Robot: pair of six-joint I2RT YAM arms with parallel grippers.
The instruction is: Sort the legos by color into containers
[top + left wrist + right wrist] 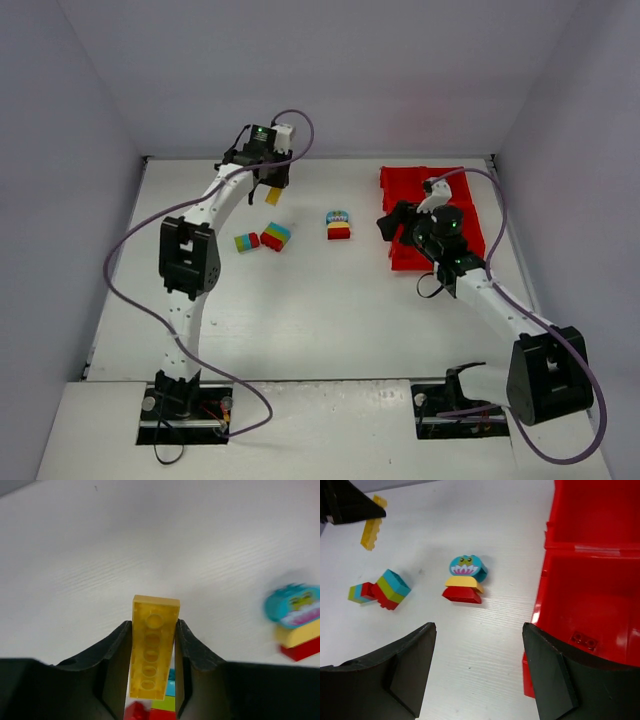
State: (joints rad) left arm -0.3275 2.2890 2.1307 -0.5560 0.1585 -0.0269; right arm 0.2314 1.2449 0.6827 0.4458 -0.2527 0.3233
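Left gripper (153, 626) pinches yellow lego (152, 652) over white table (150, 540); walls (300, 70) seemingly grey.

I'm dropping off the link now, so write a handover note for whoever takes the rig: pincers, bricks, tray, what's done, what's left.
Left pincer: shut on a long yellow brick, over the back of the table just left of centre, away from the red tray.
Right pincer: open, empty, hovering beside the tray.
On the table: a teal-yellow-red stack topped by a face piece, a tilted teal-green-red stack, a small green-blue-red clump right beside it.
Done: one small red brick lies in a tray bin.
Left: bin the yellow brick, then pull the stacks apart and sort each piece by colour.
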